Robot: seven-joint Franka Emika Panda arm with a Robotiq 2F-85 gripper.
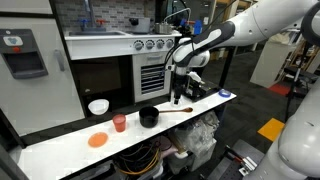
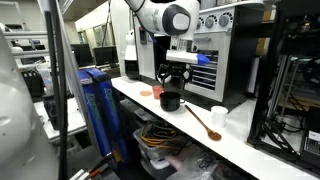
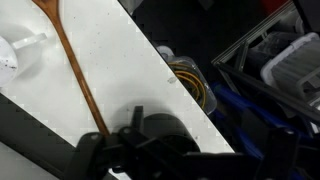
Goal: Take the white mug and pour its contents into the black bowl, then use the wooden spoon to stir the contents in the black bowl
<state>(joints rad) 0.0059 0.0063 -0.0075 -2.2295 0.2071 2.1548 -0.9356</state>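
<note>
The black bowl point(image 1: 149, 117) point(image 2: 170, 101) stands on the white counter. The wooden spoon point(image 1: 176, 110) point(image 2: 203, 122) lies flat beside it, running away from the bowl toward the white mug point(image 2: 218, 118) point(image 1: 224, 95). My gripper point(image 1: 181, 97) point(image 2: 176, 78) hangs open and empty well above the counter, over the bowl and the near end of the spoon. In the wrist view the black bowl point(image 3: 165, 128) sits right at the dark gripper point(image 3: 140, 150), the spoon point(image 3: 75, 70) stretches away from it, and the mug point(image 3: 15, 55) is at the left edge.
A red cup point(image 1: 119, 123) point(image 2: 156, 90) and an orange disc point(image 1: 97, 140) stand farther along the counter, and a wider white bowl point(image 1: 98, 106) sits behind it. A toy oven point(image 1: 150, 65) backs the counter. Bins and cables point(image 3: 195, 85) lie below its front edge.
</note>
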